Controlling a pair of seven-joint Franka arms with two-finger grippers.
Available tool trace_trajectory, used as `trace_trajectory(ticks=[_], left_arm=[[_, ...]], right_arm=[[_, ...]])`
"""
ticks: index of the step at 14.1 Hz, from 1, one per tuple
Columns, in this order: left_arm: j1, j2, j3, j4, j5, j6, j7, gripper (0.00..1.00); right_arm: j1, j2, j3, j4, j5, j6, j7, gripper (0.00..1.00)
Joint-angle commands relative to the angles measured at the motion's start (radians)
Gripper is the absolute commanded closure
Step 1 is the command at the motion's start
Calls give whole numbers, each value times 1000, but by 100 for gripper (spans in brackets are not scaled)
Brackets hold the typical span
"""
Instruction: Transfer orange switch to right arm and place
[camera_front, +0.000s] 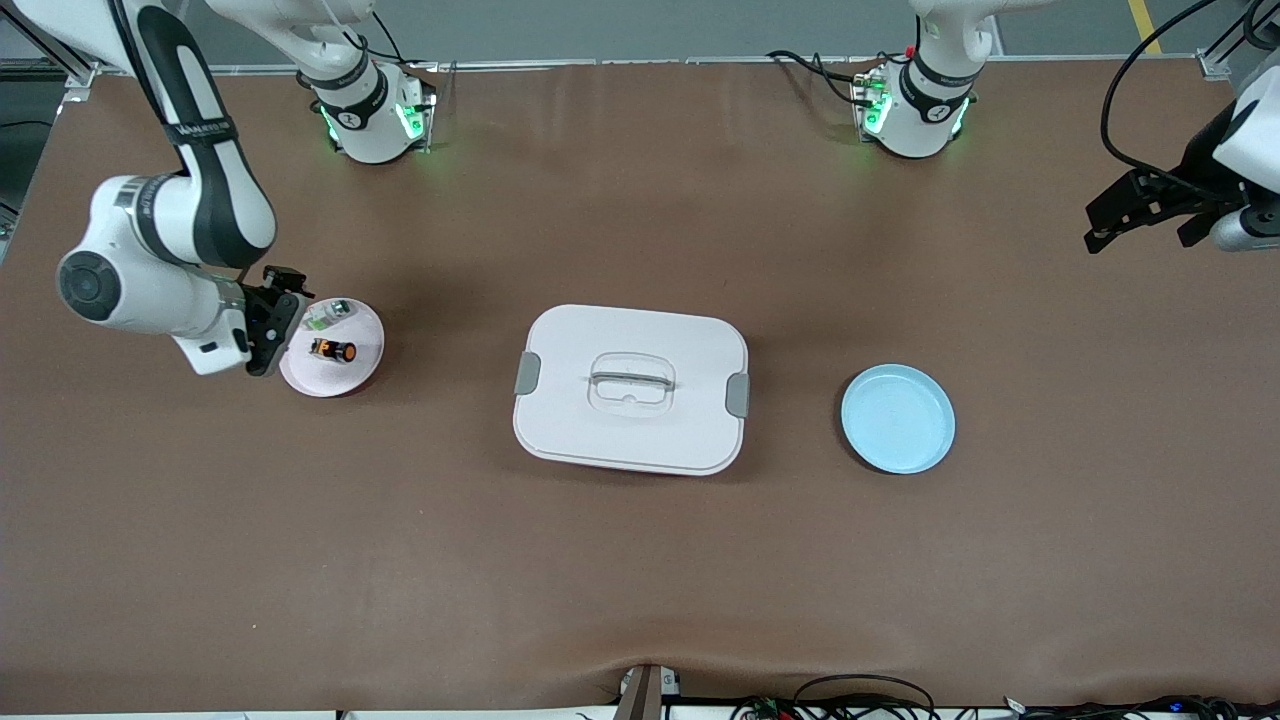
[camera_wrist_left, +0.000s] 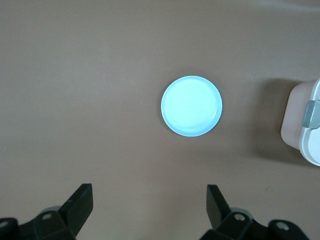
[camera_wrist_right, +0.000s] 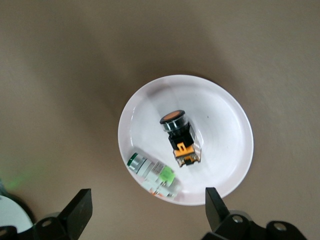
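Orange switch (camera_wrist_right: 181, 136) lies on its side in the pink-white plate (camera_front: 362, 375), at the right arm's end of the desk (camera_front: 640, 560). A white-and-green component (camera_wrist_right: 152, 173) lies beside it in the same plate, apart from it. Right end effector (camera_front: 268, 330) hangs over the plate's rim, fingers (camera_wrist_right: 80, 210) spread wide and holding nothing. Left end effector (camera_front: 1110, 225) waits up in the air over the left arm's end of the desk, fingers (camera_wrist_left: 82, 202) likewise spread and holding nothing. A white lidded box (camera_front: 630, 390) sits mid-desk. A light blue plate (camera_front: 897, 418) lies between the box and the left arm's end.
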Motion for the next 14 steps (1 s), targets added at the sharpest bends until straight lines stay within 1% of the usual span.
trace_trajectory(ticks=[1,5,7,9,12,14], left_arm=[[1,16,-21,25,-12,-15,4,0],[3,16,-35,25,-15,-16,-7,0],[4,14,-33,24,-15,-16,-40,0],[10,13,-33,24,-15,-16,-50,0],[13,10,-33,24,-13,-18,-48,0],[13,10,-33,24,-7,-18,-37,0]], right_arm=[[7,-60,2,34,14,-83,274,0],[12,-138,5,51,14,-97,707,0],[23,-175,5,54,12,-97,851,0],[20,-219,-1,98,11,-106,896,0],[2,-285,-6,222,-2,-237,896,0],[9,-301,5,313,-3,-316,896,0]])
